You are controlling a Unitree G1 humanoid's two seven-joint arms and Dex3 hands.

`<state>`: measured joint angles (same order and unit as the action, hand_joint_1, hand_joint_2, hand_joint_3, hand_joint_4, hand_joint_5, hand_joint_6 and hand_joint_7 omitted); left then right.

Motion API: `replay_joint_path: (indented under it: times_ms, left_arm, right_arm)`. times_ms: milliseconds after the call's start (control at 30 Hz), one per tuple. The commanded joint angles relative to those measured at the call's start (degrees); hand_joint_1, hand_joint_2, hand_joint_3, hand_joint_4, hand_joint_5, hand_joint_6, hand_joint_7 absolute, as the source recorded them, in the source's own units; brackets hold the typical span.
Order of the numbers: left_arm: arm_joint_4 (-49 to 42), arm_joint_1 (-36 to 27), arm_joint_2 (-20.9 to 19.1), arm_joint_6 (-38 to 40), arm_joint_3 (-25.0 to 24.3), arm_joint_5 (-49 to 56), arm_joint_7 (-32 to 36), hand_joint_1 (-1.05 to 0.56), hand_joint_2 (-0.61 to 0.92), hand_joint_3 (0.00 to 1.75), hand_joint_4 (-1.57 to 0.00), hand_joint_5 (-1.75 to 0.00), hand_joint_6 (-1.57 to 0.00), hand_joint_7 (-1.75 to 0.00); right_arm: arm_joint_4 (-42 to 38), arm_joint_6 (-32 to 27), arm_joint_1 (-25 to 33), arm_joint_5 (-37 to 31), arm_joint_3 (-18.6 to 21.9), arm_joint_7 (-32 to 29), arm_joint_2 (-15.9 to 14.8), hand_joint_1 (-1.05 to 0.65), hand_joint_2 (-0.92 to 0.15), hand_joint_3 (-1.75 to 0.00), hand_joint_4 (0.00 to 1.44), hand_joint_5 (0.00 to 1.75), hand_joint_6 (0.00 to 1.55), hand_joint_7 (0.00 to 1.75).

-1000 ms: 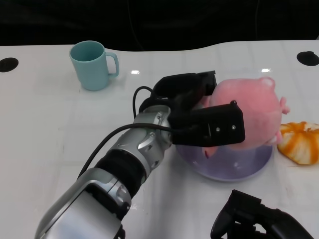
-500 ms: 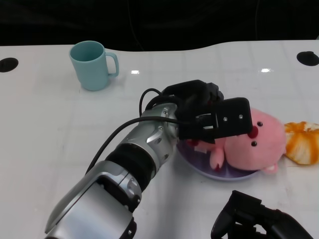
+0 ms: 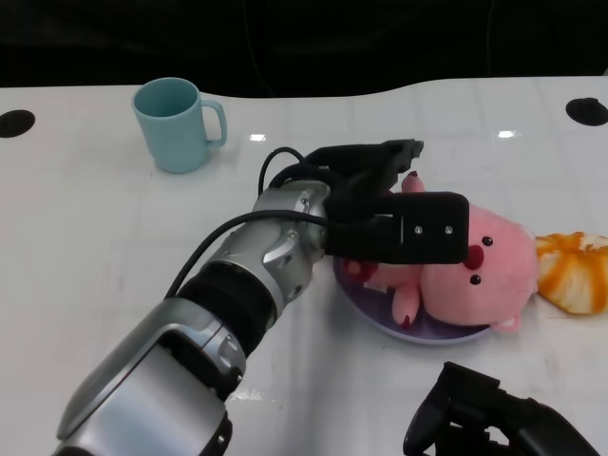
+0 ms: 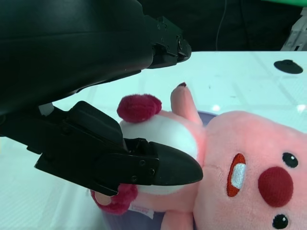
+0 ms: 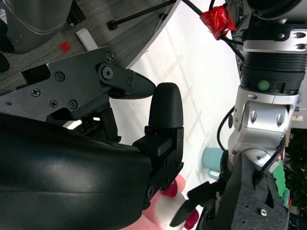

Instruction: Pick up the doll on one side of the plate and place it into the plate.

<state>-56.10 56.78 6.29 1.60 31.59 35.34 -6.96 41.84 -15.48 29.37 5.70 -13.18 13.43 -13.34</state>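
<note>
The pink doll [image 3: 484,271] lies on its back in the pale purple plate [image 3: 372,318], its head toward the near right. My left hand [image 3: 380,204] hovers over the doll's body with its fingers spread, the long fingers [image 3: 366,157] raised off the plush. In the left wrist view the doll [image 4: 249,177] rests on the plate [image 4: 144,223], and my left hand [image 4: 72,72] has a gap between the upper fingers and the plush. My right hand [image 3: 494,423] sits low at the near right edge and holds nothing; its fingers [image 5: 165,110] are closed together in the right wrist view.
A teal mug [image 3: 179,123] stands at the back left. An orange plush thing [image 3: 573,271] lies just right of the plate, touching the doll's head. Black round holes [image 3: 14,122] [image 3: 587,110] mark the table's far corners.
The doll has come down from above the plate to lie in it. My left hand's fingers have spread and lifted off the plush. The right hand has not moved.
</note>
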Motion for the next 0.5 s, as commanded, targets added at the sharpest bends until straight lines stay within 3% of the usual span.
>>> replay_joint_path:
  times_ms: [33, 300, 500]
  left_arm:
    - [5.26, -1.44, -3.0, -0.39, 0.0, -0.01, -2.27, -0.96, 0.92, 0.5, 0.0, 0.0, 0.0, 0.0]
    - [22.09, -8.81, -10.03, 0.27, -1.96, -1.51, -8.15, -0.96, 0.92, 0.49, 0.0, 0.0, -0.01, 0.0]
    - [33.02, -15.67, -14.13, -1.78, -5.19, -4.83, -9.58, -0.87, 0.92, 0.39, -0.05, -0.04, -0.05, -0.03]
  right_arm:
    - [0.25, 0.23, -0.07, 0.57, 1.07, 0.23, -0.41, -0.2, -0.83, -0.7, 0.66, 1.75, 0.43, 1.7]
    - [-0.25, 0.16, -0.5, 1.18, 1.98, 0.79, -0.67, -0.19, -0.83, -0.7, 0.66, 1.75, 0.43, 1.71]
    - [-0.83, 0.27, -0.72, 1.48, 2.6, 1.55, -0.68, -0.19, -0.83, -0.71, 0.66, 1.75, 0.43, 1.71]
